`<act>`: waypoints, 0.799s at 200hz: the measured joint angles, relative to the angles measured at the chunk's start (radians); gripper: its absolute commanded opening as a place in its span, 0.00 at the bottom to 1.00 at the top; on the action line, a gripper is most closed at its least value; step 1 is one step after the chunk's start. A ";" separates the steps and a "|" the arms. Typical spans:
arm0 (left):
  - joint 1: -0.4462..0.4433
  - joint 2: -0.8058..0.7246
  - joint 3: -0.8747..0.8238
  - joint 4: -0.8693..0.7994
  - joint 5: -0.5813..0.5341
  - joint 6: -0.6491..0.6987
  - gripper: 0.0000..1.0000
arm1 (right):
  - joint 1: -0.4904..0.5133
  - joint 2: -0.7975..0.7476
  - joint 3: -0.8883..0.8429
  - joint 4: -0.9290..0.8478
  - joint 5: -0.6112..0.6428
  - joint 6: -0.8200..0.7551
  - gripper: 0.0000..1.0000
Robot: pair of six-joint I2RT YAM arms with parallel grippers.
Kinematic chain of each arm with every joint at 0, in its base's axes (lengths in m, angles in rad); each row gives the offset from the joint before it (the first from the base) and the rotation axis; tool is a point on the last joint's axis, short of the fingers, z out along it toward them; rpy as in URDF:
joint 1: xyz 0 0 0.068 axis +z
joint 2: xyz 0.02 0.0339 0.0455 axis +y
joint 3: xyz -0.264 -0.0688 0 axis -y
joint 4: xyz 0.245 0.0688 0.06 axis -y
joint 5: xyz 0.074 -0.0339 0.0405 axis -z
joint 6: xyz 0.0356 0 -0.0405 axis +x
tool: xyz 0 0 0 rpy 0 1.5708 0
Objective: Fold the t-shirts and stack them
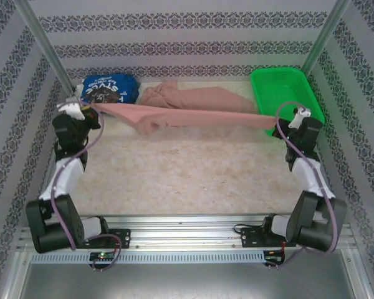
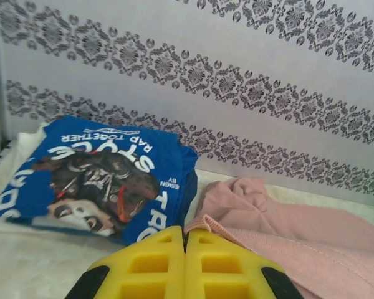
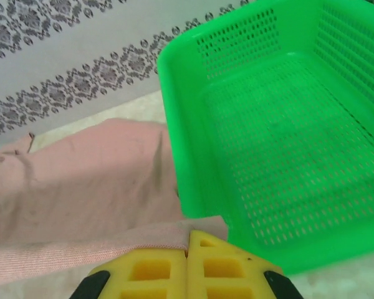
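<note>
Left gripper (image 2: 186,235), fingers closed, pinches the pink tee (image 2: 311,240), which trails toward three o'clock, while right gripper (image 3: 188,237), likewise closed, pinches cloth trailing toward nine o'clock.

Your top camera looked down on the whole surface (image 1: 193,174); both wrist cameras, close in, shared the pink tee (image 2: 299,230).

**Pale speckled table, three things along its back edge**

The table (image 1: 193,168) shows a pale, mottled top. The green mesh basket (image 1: 283,93) sits at the far right corner. Right up against the basket's left wall, the pink tee (image 1: 174,96) lies bunched along the back, with part of it lifted off the surface. Well left of the basket, in the opposite back corner, the blue tee (image 1: 109,89) lies folded, print up.
</note>
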State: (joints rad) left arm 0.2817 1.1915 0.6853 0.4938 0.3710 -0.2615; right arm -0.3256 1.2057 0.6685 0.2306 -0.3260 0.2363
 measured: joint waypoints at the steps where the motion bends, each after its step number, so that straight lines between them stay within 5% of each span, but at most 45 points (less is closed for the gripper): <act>1: 0.000 -0.011 -0.011 0.005 -0.004 0.000 0.00 | 0.000 -0.009 -0.007 0.000 0.003 0.000 0.00; 54: -0.010 -0.137 -0.137 0.096 -0.049 -0.027 0.00 | -0.038 -0.207 -0.133 0.047 0.084 0.002 0.00; 110: -0.138 -0.209 -0.146 0.071 -0.084 -0.055 0.00 | -0.058 -0.346 -0.227 -0.014 0.125 0.049 0.00; 160: -0.143 -0.519 -0.264 -0.115 -0.114 -0.103 0.00 | -0.030 -0.599 -0.250 -0.192 0.154 0.082 0.00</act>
State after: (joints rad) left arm 0.1383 0.6727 0.4213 0.3790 0.2569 -0.3641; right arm -0.3553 0.6064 0.4183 0.0391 -0.1719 0.3187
